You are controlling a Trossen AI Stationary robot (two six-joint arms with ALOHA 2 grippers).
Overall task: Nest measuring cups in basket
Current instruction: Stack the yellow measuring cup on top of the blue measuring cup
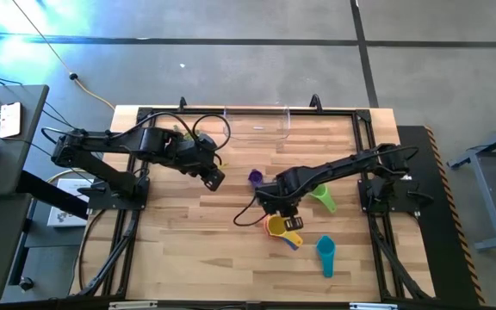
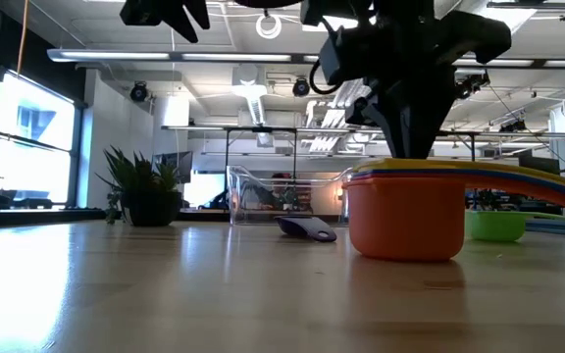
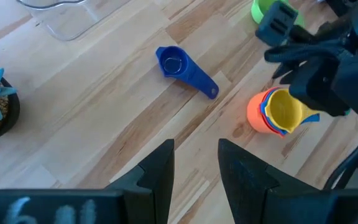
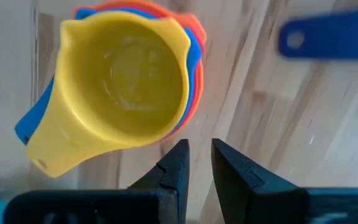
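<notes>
The counter (image 1: 188, 241) carries the clear basket (image 1: 257, 122) at the upper centre of the high view, empty, so every cup still lies outside it. The left hand (image 1: 215, 178) waits left of centre, fingers spread, grasping nothing. The right hand (image 1: 284, 207) hangs directly over the nested stack (image 1: 281, 229) at lower centre, fingers parted slightly and clear of the stack. The yellow cup (image 4: 124, 78) sits seated in blue and orange cups, apparently grouped for one transfer. Loose: green cup (image 1: 324, 197), teal cup (image 1: 326, 252), purple cup (image 1: 255, 177).
</notes>
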